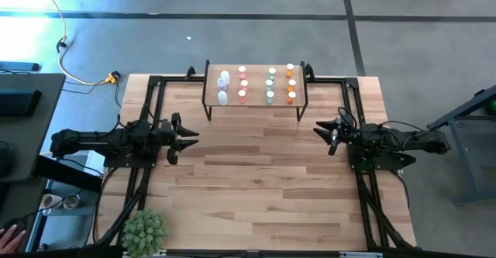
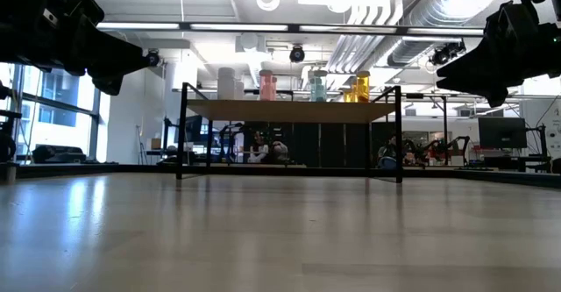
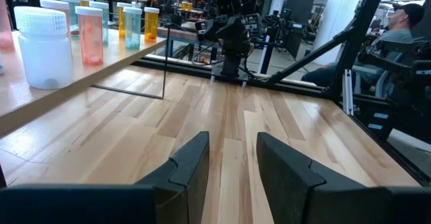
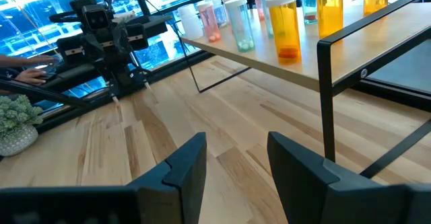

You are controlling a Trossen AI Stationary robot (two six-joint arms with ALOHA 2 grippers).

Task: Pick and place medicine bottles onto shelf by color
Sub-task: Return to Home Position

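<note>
Judged the main risk to be a knock to the shelf (image 1: 256, 72) during the move back home: thin black legs, a light board, and tall capped medicine bottles (image 1: 242, 72) easily toppled or mixed across colours by one swing too wide. Found every bottle in view up on that shelf at the far edge of the table (image 1: 256, 188), ranked in columns from left to right: white bottles (image 1: 223, 87), pink bottles (image 1: 242, 95), green bottles (image 1: 270, 86), orange bottles (image 1: 291, 84). Saw none down on the table. Noted the left pincer (image 1: 188, 139) near the shelf's left legs, on the near-left side, narrowly parted and empty. Noted the right pincer (image 1: 322, 136) near the right legs, on the near-right side, parted a little wider, likewise empty. Reckoned those legs the only obstacle close to either arm. Spotted a spiky green plant (image 1: 145, 228) at the near-left corner, well apart from both, and a yellow cable (image 1: 87, 78) on the floor beyond the far-left corner.
</note>
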